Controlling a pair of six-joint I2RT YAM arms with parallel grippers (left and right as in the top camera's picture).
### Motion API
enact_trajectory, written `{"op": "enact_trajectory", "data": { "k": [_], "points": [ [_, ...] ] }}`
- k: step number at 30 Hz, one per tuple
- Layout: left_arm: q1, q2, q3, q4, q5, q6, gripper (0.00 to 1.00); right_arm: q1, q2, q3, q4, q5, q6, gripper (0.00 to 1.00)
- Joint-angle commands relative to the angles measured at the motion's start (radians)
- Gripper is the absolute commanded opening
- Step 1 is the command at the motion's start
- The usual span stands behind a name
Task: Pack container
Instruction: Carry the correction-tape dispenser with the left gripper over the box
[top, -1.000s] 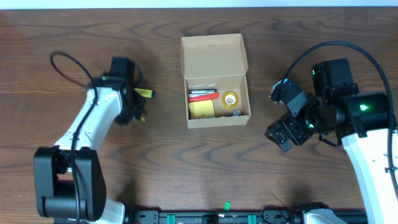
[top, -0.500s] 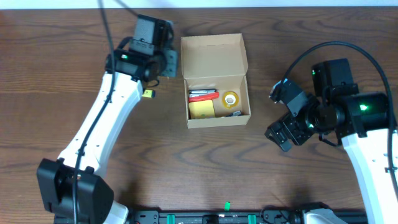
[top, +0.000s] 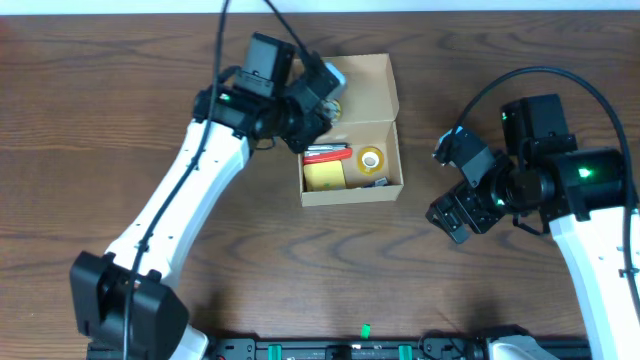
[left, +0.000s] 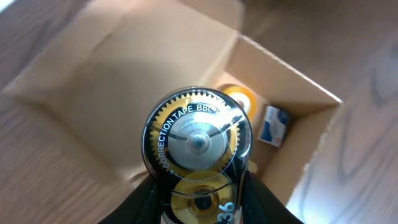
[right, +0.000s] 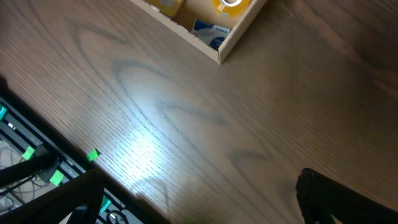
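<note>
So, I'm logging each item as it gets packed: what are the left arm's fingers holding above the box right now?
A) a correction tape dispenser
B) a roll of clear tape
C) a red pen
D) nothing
A: in the left wrist view, a clear round correction tape dispenser with "CORRECTION TAPE" printed on it sits clamped between the left fingers, above the open container.

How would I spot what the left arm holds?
Find the open cardboard box mid-table. Over its lid, the left gripper pinches a correction tape dispenser: clear, round, a yellow toothed wheel inside, unlike the plain tape roll in the box.
</note>
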Motion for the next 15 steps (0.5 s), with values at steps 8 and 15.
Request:
{"op": "enact_trajectory", "data": {
  "k": [8, 15],
  "points": [
    [-0.084, 0.147, 0.013, -0.016, -0.003, 0.247, 0.05, -0.008, -0.008, 0.005, 0.0, -0.003, -0.01, 0.99],
    [-0.096, 0.193, 0.013, -0.072, -0.099, 0.43, 0.05, -0.008, -0.008, 0.005, 0.0, -0.004, -0.01, 0.99]
  ]
}}
